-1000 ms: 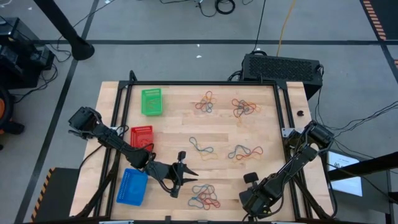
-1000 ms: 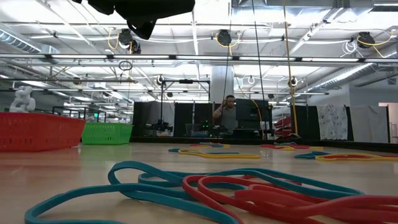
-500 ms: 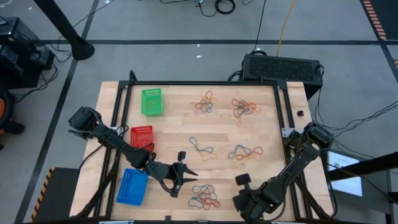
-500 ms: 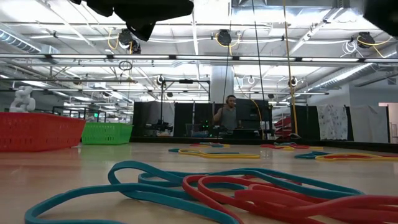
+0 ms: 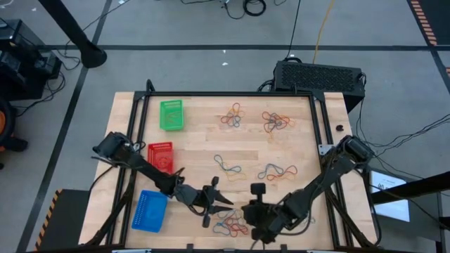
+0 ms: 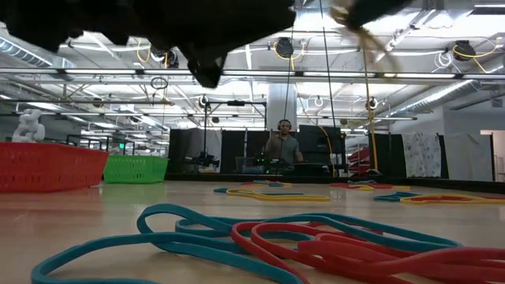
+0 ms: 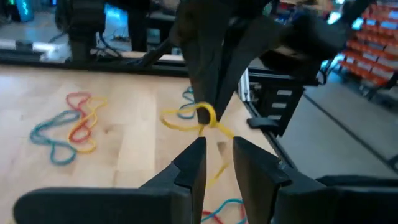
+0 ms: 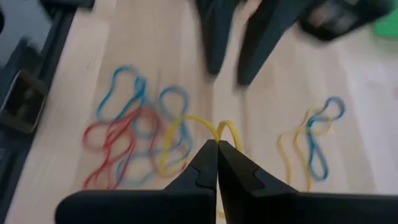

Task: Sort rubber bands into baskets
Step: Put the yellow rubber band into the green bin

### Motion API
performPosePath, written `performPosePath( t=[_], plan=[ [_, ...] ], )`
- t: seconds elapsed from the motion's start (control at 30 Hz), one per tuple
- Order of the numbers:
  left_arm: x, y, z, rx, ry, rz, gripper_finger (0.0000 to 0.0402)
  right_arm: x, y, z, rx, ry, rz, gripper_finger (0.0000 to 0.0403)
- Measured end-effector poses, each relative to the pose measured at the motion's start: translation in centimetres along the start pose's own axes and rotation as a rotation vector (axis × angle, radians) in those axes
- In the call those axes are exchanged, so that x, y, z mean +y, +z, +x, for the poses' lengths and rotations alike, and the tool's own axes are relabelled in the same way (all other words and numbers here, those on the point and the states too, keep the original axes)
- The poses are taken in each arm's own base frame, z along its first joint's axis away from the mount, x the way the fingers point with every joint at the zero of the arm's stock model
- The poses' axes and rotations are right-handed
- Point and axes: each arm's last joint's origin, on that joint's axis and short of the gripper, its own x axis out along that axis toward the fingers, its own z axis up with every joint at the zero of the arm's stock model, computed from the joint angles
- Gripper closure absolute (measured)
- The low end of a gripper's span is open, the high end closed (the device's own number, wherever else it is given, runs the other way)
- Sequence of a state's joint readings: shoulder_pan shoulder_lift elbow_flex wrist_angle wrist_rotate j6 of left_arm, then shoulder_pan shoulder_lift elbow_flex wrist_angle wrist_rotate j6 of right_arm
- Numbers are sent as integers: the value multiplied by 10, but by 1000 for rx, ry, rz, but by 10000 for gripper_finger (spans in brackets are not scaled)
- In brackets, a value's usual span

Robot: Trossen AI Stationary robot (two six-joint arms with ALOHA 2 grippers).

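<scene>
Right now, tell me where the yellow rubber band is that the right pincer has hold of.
The yellow rubber band is pinched in the right pincer, lifted over the near-edge pile of rubber bands, directly facing the open left pincer.

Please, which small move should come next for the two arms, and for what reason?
Probably the left gripper should ease forward and close on the yellow rubber band. The right gripper, jaws shut, holds that band up just ahead of the left jaws, which stand open, above the near pile.
</scene>
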State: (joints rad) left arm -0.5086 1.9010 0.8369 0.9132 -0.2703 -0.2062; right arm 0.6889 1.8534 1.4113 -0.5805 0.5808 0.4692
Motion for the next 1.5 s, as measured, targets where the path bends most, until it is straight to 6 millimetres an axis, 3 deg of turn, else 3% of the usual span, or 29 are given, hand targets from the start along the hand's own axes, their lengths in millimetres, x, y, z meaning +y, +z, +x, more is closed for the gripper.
performPosePath(
  t=[0.37, 0.67, 0.87, 1.5],
  plan=[
    [13, -6, 6, 8, 29, -71, 316, -20, 13, 14, -34, -47, 28, 402],
    [19, -15, 6, 106, 77, -45, 316, -19, 9, 13, 10, -30, 30, 402],
    [22, -16, 7, 161, -70, -65, 316, -20, 6, 14, 36, -45, 31, 402],
    [28, -11, 8, 96, 15, -99, 316, -22, 0, 38, 74, -93, 43, 402]
  ],
)
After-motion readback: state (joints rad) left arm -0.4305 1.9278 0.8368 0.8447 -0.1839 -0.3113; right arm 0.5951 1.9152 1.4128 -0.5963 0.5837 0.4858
